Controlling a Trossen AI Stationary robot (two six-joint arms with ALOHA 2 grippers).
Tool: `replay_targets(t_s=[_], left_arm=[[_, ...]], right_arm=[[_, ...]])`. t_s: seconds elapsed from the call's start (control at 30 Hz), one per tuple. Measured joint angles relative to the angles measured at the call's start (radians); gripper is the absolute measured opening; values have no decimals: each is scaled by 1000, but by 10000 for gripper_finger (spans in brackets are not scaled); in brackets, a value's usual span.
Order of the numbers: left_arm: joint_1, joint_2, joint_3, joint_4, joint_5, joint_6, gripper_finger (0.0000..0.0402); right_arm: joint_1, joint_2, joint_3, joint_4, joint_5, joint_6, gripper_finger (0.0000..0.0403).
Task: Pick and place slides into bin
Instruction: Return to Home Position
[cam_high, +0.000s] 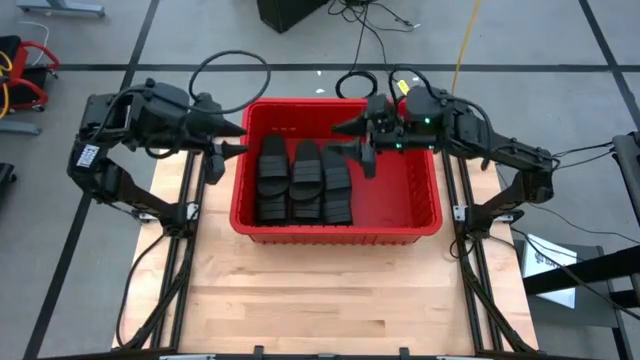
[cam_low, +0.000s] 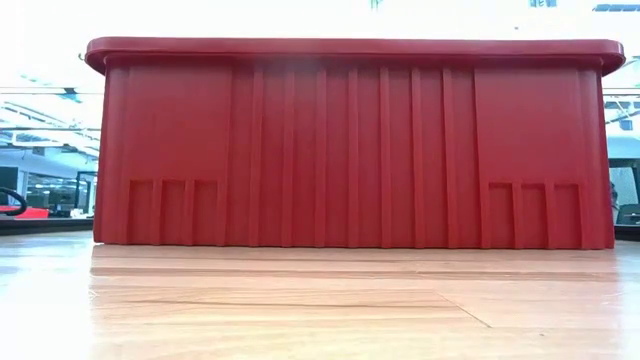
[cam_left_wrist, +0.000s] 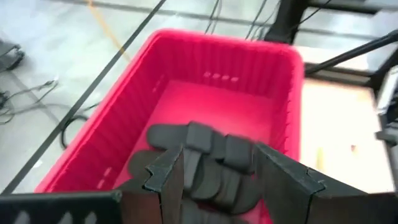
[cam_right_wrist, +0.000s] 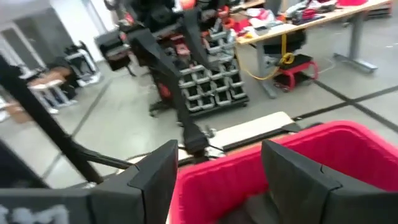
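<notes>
Since slides (cam_high: 303, 180) lie 12-to-6 in bin (cam_high: 400, 195), left gripper (cam_high: 238, 140) at their 10 o'clock and right gripper (cam_high: 336, 138) at 1 gape empty.

A pale wooden table top (cam_high: 320, 290) stands on a grey floor (cam_high: 100, 30) crossed by black tape lines (cam_high: 140, 40). A yellow cable (cam_high: 466, 40) and black cables (cam_high: 375, 20) trail beyond it, and a white sheet (cam_high: 545, 258) lies off its right side. Farther off are a grey parts rack (cam_right_wrist: 211, 87) and a cluttered desk (cam_right_wrist: 298, 15)
</notes>
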Motion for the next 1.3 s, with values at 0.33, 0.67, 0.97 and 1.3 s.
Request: replay_targets(t_s=[0.33,0.67,0.97,1.3], left_arm=[[-155,-22,0,119,-30,-23,184],[-167,-38,0,132,2,-112,184],[-167,-17,0,184,10,-116,184],[-167,-27,0,200,-54,-82,184]], right_arm=[[150,-49,0,27,130,-12,212],[175,-82,2,83,205,-39,212],[175,-67,1,73,204,-34,211],[188,-77,1,90,205,-31,216]])
